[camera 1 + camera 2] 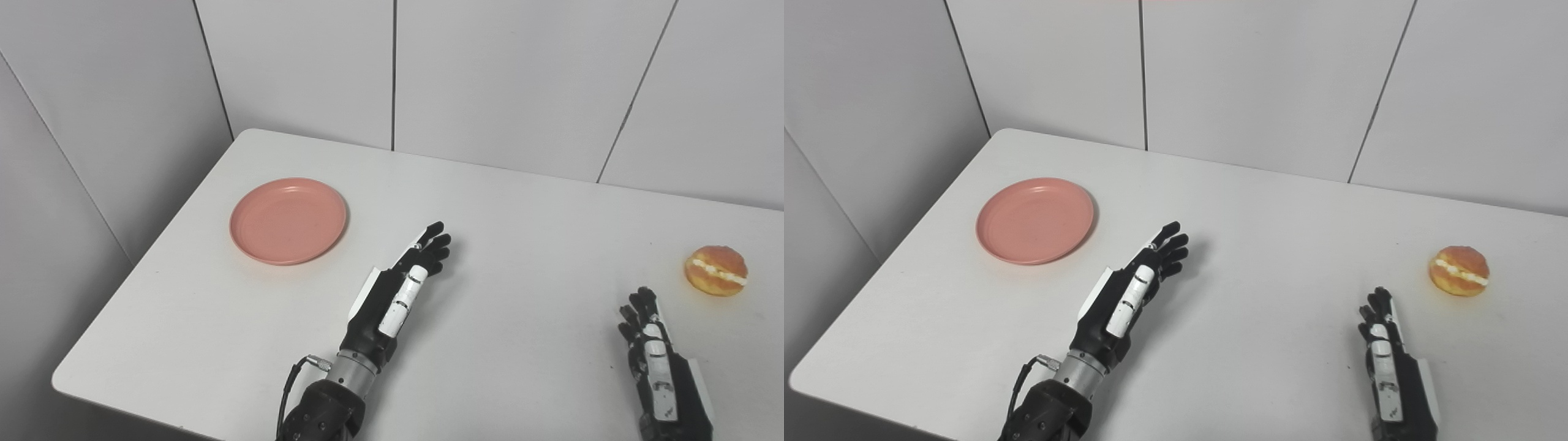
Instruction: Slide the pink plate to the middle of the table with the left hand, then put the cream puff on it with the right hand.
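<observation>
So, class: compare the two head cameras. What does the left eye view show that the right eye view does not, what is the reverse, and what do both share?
Only the left eye view: more of the seam in the left wall, running from the picture's left edge.

Only the right eye view: more table surface right of the cream puff, which sits close to the picture's edge in the left eye view.

Both: the empty pink plate at far left, the left robot hand open right of it, and the right robot hand near the puff, holding nothing.

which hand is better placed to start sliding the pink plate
Left. The left hand is open over the table just right of the pink plate, holding nothing. The right hand sits far across the table by the cream puff.
</observation>
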### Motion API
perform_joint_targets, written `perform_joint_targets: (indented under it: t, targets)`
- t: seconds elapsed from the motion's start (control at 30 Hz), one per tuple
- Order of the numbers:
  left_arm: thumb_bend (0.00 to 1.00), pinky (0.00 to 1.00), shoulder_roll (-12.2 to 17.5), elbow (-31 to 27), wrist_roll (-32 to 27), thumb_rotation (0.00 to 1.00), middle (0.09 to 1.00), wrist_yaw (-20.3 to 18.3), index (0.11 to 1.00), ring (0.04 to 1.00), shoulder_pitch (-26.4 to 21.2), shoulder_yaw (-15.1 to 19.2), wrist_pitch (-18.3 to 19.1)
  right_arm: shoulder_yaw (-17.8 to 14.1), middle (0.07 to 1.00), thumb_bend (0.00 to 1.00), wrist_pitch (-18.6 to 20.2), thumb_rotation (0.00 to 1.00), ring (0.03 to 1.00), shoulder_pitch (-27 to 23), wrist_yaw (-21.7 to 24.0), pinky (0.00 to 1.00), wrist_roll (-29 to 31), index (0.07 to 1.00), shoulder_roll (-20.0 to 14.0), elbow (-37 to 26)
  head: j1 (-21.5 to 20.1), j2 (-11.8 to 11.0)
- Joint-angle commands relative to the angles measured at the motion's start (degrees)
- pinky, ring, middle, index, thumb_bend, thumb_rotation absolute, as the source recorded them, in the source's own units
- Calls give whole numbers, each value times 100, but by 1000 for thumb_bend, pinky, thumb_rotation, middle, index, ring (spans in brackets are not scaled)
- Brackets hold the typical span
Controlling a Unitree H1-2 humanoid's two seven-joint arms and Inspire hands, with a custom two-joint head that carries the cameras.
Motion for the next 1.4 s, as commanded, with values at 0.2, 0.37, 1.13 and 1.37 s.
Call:
perform_joint_targets:
  t: [0.2, 0.37, 1.13, 1.37]
  targets:
    - [475, 949, 186, -316, -388, 997, 929, -53, 913, 913, -428, 315, 83, 29, 1000, 289, -228, 1000, 996, 150, 46, 1000, 26, 1000, 46, 296, 80, -57]
    - [458, 950, 296, -293, -378, 996, 929, 36, 906, 919, -587, 562, 8, 20, 1000, 280, -236, 1000, 997, 152, 65, 1000, 38, 1000, 31, 319, 138, -124]
    - [452, 927, 1210, 439, -802, 1000, 931, 334, 907, 921, -1569, 1920, 128, -21, 1000, 232, -266, 1000, 1000, 150, 132, 1000, 159, 1000, 67, 433, 231, -322]
    - [405, 939, 1466, 799, -938, 1000, 926, 427, 902, 920, -1917, 2241, 111, -20, 1000, 235, -296, 1000, 1000, 149, 127, 1000, 128, 1000, 54, 442, 286, -297]
